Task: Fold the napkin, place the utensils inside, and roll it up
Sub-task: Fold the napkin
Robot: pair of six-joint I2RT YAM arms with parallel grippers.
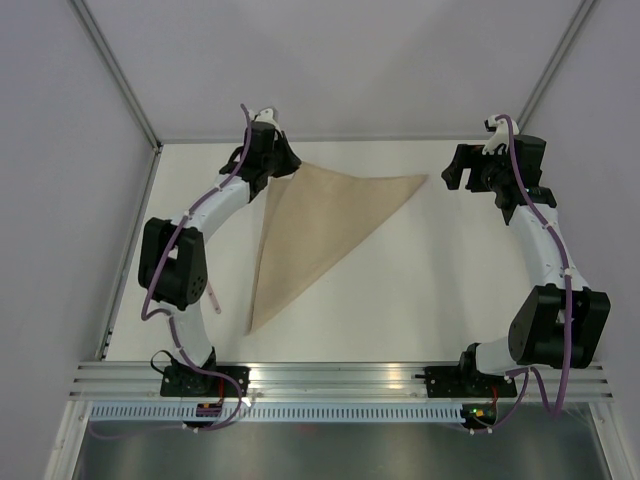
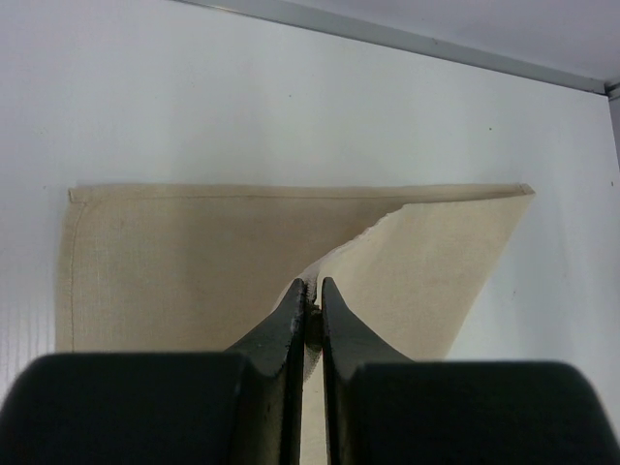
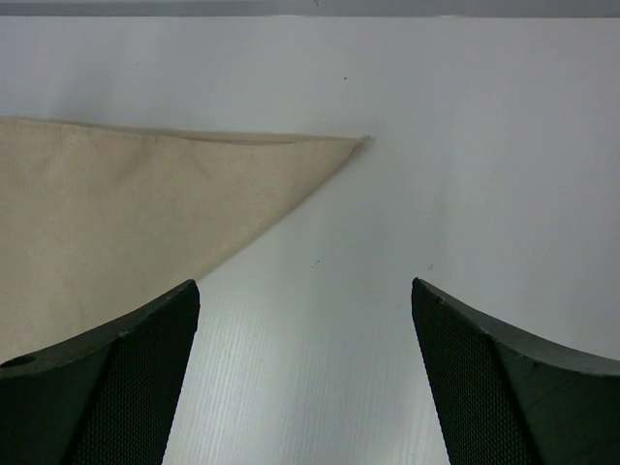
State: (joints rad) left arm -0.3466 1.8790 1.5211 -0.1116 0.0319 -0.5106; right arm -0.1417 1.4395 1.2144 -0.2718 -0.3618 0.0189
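Surface: a white table (image 1: pixel 430 290), matte and finely ribbed in the wrist views.
Room: pale grey walls (image 1: pixel 60 150) close in the left, far and right sides; an aluminium rail (image 1: pixel 340 375) runs along the near edge and carries both arm bases.
Napkin: the napkin (image 1: pixel 320 220) is being folded into a triangle, its upper layer still held up by the left gripper, with one long edge along the far side, one tip pointing right and one tip pointing towards the near left.
Slim pale piece: a slim pale piece (image 1: pixel 213 297) lies beside the left arm's elbow; too small to tell what it is.
Left arm: reaches to the far left corner of the napkin; the left gripper (image 2: pixel 312 289) has its jaws nearly together, pinching a raised layer of cloth.
Right arm: stretches to the far right; the right gripper (image 3: pixel 305 291) is spread wide and holds nothing, just beyond the napkin's right tip.
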